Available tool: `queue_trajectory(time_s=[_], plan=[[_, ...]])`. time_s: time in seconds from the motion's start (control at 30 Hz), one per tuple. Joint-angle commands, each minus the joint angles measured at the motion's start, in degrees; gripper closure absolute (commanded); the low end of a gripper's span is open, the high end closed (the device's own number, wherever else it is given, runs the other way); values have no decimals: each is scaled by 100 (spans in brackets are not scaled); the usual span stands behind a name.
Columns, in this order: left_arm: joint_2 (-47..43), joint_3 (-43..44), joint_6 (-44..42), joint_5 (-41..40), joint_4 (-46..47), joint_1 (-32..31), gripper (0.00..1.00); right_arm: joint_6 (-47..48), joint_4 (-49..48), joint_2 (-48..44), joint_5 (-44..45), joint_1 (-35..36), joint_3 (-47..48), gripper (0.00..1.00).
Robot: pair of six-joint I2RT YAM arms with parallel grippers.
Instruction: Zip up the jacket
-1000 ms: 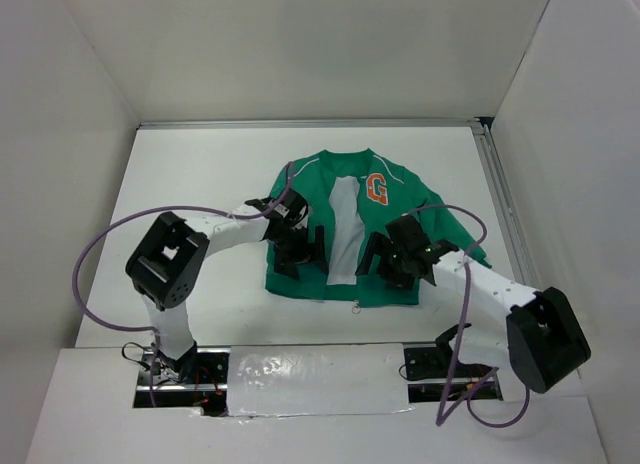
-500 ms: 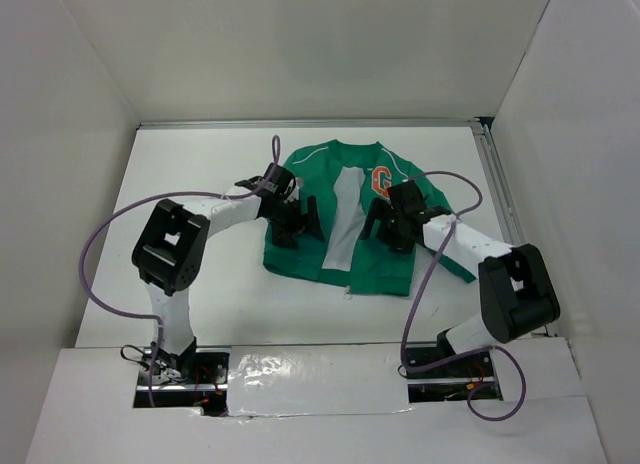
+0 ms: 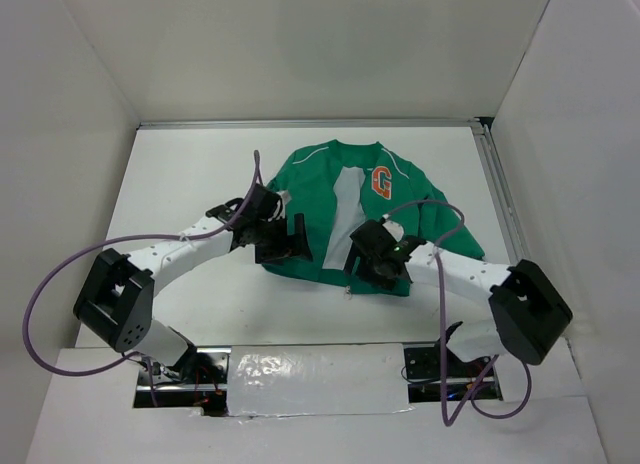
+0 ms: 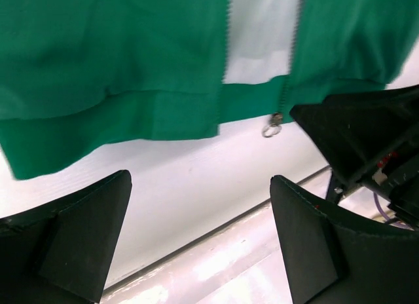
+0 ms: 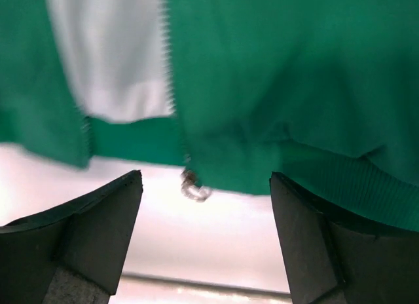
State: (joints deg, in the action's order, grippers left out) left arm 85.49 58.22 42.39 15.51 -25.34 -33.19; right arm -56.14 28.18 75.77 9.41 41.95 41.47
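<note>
The green jacket (image 3: 400, 209) lies front-up and unzipped on the table, with its orange "G" patch (image 3: 380, 184) and white lining (image 3: 345, 199) showing. My left gripper (image 3: 285, 241) is open and empty over the hem of the left front panel. My right gripper (image 3: 368, 256) is open and empty over the hem of the right panel. The left wrist view shows the hem (image 4: 131, 114) and the ring zipper pull (image 4: 272, 126) beyond the open gripper (image 4: 200, 186). In the right wrist view the pull (image 5: 194, 188) hangs at the hem, between the fingers of the open gripper (image 5: 206, 186).
White walls enclose the table on three sides. A metal rail (image 3: 497, 199) runs along the right edge. A taped strip (image 3: 300, 369) lies at the near edge, between the arm bases. Purple cables (image 3: 60, 274) loop off both arms.
The left gripper has risen over the jacket's near hem, and the right has barely moved. The left arm's elbow swung out left and down. The jacket has shifted slightly away and turned.
</note>
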Motion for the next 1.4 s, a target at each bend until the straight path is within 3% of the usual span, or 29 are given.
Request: queue_trajectory(time_s=[0.0, 0.17, 0.3, 0.43, 0.5, 0.57, 0.7, 0.77, 1.23, 1.33, 1.37], plan=[[-50, -108, 59, -110, 12, 67, 1, -810, 187, 411, 578, 137, 115, 16], [2, -214, -20, 110, 179, 199, 1, -1224, 469, 1106, 817, 217, 458, 30], [11, -232, -20, 110, 205, 243, 1, -1338, 486, 1274, 851, 348, 476, 35], [81, -206, -12, 41, 170, 234, 1, -1488, 749, 1370, 1045, 401, 546, 53], [90, -153, 6, -65, 74, 225, 1, -1505, 811, 1388, 1072, 410, 537, 54], [108, -144, 32, -171, 21, 225, 1, -1558, 925, 1406, 1089, 401, 590, 36], [64, -223, -3, -83, 152, 225, 1, -1601, 1259, 1248, 1291, 612, 993, 21], [116, -284, -12, 22, 302, 225, 1, -1672, 1478, 1195, 1440, 743, 1169, 21], [169, -478, 15, 180, 504, 392, 1, -1743, 1383, 2109, 1265, 753, 1117, 30], [143, -548, -12, 269, 592, 471, 1, -1655, 1173, 2083, 1195, 727, 995, 42], [160, -557, -20, 286, 601, 497, 1, -1620, 1137, 2013, 1186, 718, 916, 51]])
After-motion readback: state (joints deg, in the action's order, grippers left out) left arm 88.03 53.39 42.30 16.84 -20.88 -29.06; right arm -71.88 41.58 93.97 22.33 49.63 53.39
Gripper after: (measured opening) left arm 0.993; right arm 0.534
